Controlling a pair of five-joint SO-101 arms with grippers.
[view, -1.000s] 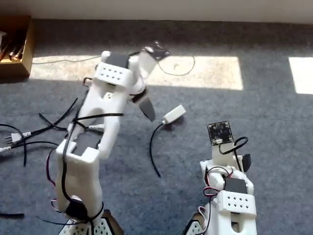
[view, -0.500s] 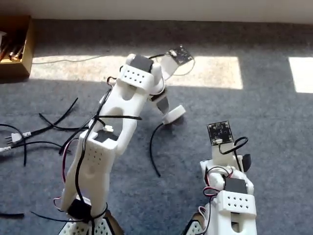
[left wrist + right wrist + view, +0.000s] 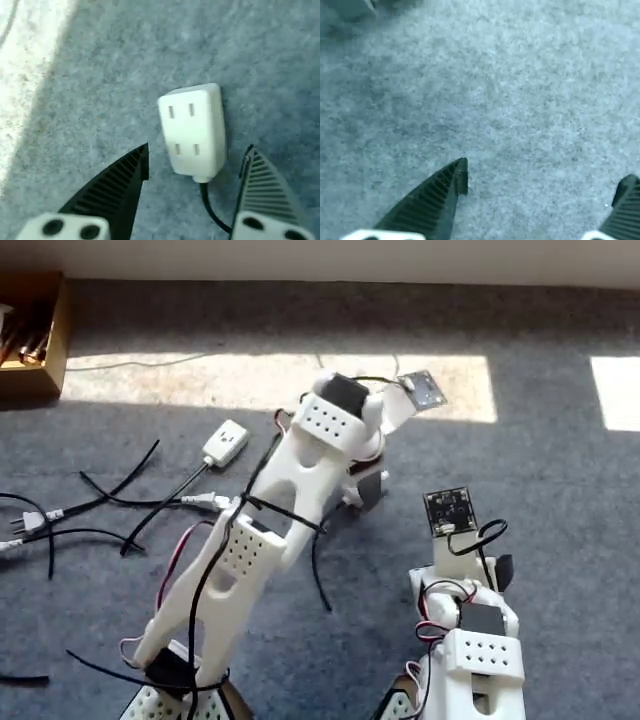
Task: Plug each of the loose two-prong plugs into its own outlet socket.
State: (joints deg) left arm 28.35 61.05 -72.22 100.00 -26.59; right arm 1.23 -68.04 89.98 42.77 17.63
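Observation:
A white outlet socket with two pairs of slots lies on the grey carpet, a black cord leaving its near end. My left gripper hovers open over it, one finger on each side of the cord end. In the high view the left gripper sits mid-carpet over that socket. A second white outlet socket lies farther left. A two-prong plug on a black cable rests at the left edge, and a pale plug end lies by the left arm. My right gripper is open over bare carpet.
Loose black cables sprawl over the left carpet, and one black cord curves between the arms. A wooden box stands at the back left. The right arm is folded near the front right.
The left arm has swung right and come down over the socket with the black cord, uncovering the second socket on the left. The right arm has not moved.

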